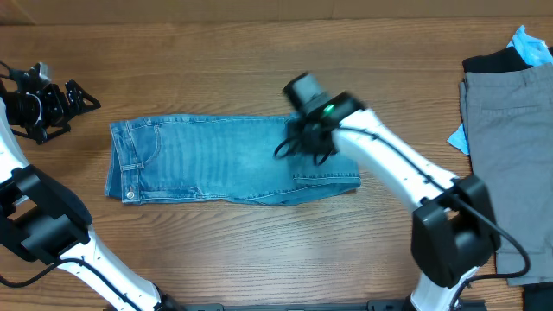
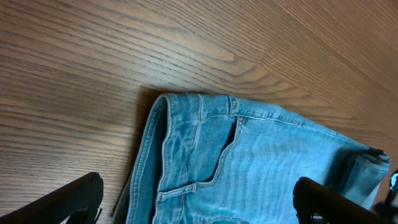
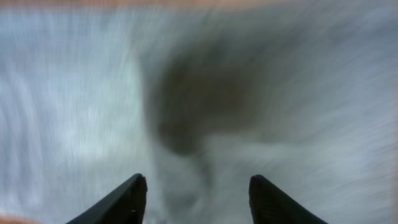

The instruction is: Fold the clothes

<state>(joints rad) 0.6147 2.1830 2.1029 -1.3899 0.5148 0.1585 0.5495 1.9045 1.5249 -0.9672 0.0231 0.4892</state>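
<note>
Jeans [image 1: 225,160] lie folded on wooden table [image 1: 259,52]; left tool [image 2: 199,208] and right tool [image 3: 196,186] both released.

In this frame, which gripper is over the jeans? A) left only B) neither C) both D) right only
D: the right gripper hangs above the jeans, at the end opposite the waistband, while the left gripper sits off the denim, over bare table.

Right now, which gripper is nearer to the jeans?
Right. The right gripper hangs directly over the jeans, near the leg end; the left gripper is beyond the waistband end, apart from them.
</note>
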